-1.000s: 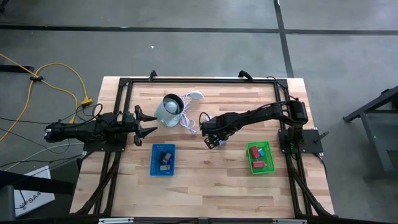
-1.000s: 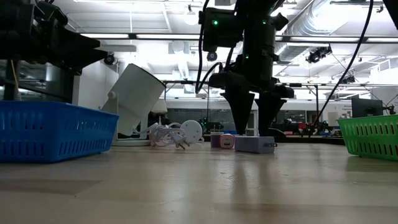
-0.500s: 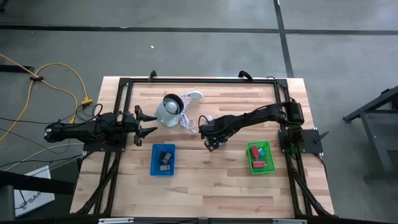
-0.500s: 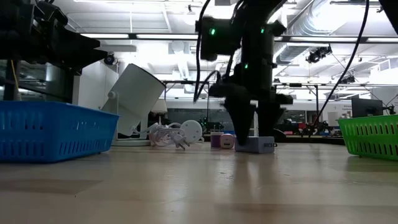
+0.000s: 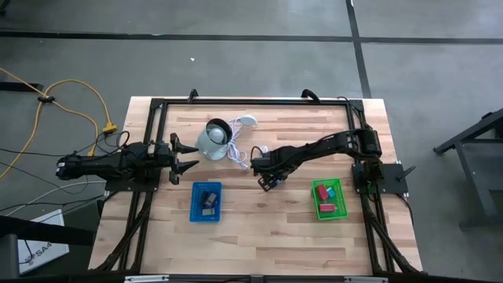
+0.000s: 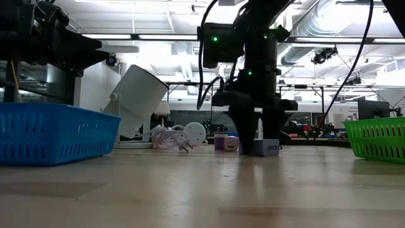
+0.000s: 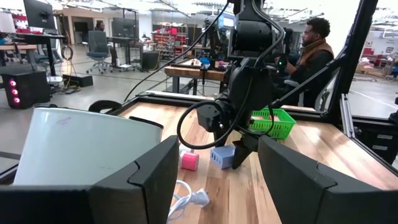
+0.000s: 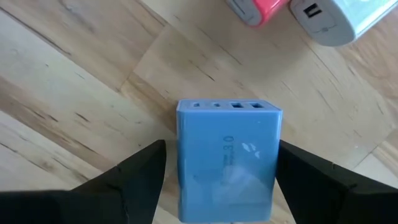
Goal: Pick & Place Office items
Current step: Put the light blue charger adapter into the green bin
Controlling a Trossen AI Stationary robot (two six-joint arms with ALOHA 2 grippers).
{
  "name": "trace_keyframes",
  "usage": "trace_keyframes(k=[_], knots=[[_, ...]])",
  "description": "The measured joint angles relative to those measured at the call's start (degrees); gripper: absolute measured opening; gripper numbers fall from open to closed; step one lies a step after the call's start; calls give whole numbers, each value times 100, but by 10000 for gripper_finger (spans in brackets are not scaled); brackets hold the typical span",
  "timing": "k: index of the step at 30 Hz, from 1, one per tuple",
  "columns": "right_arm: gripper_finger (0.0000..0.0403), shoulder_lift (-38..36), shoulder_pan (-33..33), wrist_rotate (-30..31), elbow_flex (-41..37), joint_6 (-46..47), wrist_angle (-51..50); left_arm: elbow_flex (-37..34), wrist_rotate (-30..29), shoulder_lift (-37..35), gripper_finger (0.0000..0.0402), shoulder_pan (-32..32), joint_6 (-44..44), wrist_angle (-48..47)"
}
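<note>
A pale-blue block [image 8: 228,162] with a smooth plastic face and a row of small slots along one edge is seen lying on the pale, grained wooden worktop [image 8: 74,93]. The right end effector [image 8: 221,180] is lowered around it, its two dark fingers [image 8: 134,180] spread to either side of the block with a gap on each flank, so the jaws stand released and nothing is gripped. Just beyond the block, a rounded pink block [image 8: 261,9] and a rounded white block [image 8: 339,18] are shown lying close together.

In the low view the block [image 6: 266,147] is seen resting flat on the worktop between the finger tips; this contact is not shown from above, where the block is hidden under the right end effector [image 5: 269,181]. From above, a blue tray [image 5: 207,202] and a green tray [image 5: 328,199] of slotted plastic are shown, each holding small pieces. The left end effector [image 5: 189,155] is held released beside a grey-white round object [image 5: 212,140] with a coiled white cord [image 5: 238,155]. In the left wrist view a seated person [image 7: 314,46] is seen beyond the worktop.
</note>
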Motion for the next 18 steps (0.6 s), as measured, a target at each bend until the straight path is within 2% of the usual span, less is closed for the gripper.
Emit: trace_keyframes(k=[18], knots=[[265,-7,0,-39,2,31,2,0,0,0,212,0,0,0]])
